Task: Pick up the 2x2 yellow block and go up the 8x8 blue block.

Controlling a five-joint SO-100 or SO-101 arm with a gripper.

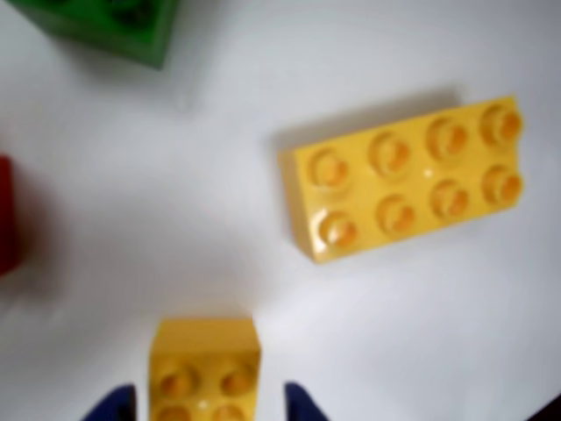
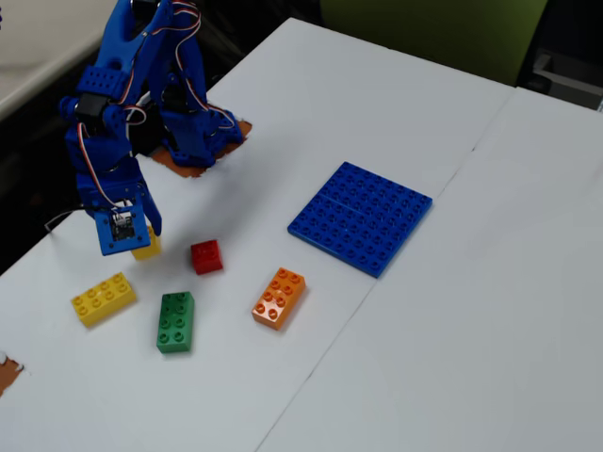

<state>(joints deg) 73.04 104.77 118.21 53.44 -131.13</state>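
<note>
**Over the small yellow brick**

White tabletop (image 2: 452,311) is carrying everything, made of panels with thin seams running between them; dark floor is showing past its near-left edge and a green wall panel is standing beyond the far edge in the fixed view.

I am leaning my blue arm (image 2: 122,122) down at the table's 9 o'clock side. My gripper (image 1: 210,405) is sitting with its two blue fingertips apart, one on each side of the 2x2 yellow block (image 1: 206,368), which is lying at 6 o'clock in the wrist view. Whether my fingers are already pressing its sides, I cannot tell. In the fixed view only a corner of that block (image 2: 147,247) is peeking out beside my wrist.

The 8x8 blue block (image 2: 363,217) is lying flat well apart from me, toward 3 o'clock from my gripper in the fixed view, and the wrist camera is not catching it at all.

The wrist view is showing the long yellow brick (image 1: 408,180) at 2 o'clock with its eight studs clear, a green brick (image 1: 114,26) cut off at 11 o'clock and a red brick (image 1: 5,215) sliver at 9 o'clock. The fixed view is giving the whole layout: red brick (image 2: 206,256) just beside my gripper, long yellow brick (image 2: 103,298) and green brick (image 2: 175,322) nearer the camera, and an orange brick (image 2: 279,297) between them and the baseplate.
</note>
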